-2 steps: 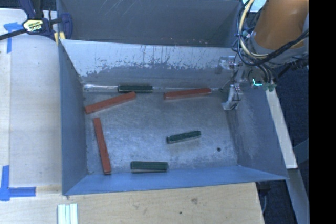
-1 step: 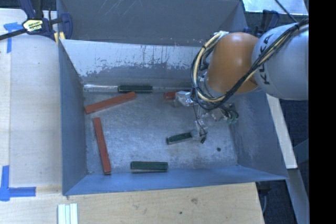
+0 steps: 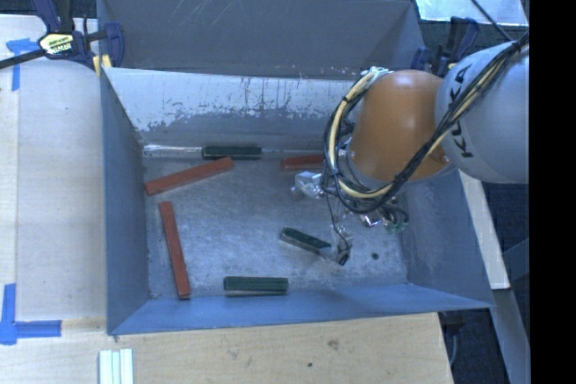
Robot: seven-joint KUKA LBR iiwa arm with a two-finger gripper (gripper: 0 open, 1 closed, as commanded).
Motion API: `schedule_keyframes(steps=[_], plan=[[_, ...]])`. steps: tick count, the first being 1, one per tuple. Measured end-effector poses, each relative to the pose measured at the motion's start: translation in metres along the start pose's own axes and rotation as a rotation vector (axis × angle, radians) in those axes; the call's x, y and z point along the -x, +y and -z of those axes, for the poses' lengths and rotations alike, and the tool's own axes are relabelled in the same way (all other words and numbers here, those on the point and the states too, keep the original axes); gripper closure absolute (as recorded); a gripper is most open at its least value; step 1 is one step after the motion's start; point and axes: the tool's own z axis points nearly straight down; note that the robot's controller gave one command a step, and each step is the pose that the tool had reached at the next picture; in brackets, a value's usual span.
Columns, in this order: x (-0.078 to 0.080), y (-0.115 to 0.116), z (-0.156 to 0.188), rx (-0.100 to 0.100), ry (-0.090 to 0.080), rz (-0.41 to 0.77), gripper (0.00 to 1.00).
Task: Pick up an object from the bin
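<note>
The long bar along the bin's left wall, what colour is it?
The bar is reddish-brown, clearest in the camera view.

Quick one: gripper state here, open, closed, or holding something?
Gripper: cannot be told; it is down by the right end of the tilted dark green bar.

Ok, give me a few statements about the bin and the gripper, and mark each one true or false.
1. A dark bar lies along the near wall of the bin. True.
2. The gripper hangs over the bin's left half. False: it is in the right half, beside a tilted dark bar.
3. A reddish bar lies near the left wall. True.
4. Every bar in the bin is dark. False: some are reddish.
</note>
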Motion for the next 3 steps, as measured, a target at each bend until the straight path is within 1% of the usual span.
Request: schedule_keyframes(steps=[1, 2, 3], plan=[[-0.016, 0.005, 0.014, 0.000, 0.003, -0.055, 0.00], [-0.015, -0.001, -0.033, 0.000, 0.004, -0.158, 0.00], [-0.014, -0.002, -0.033, -0.001, 0.003, -0.156, 0.00]])
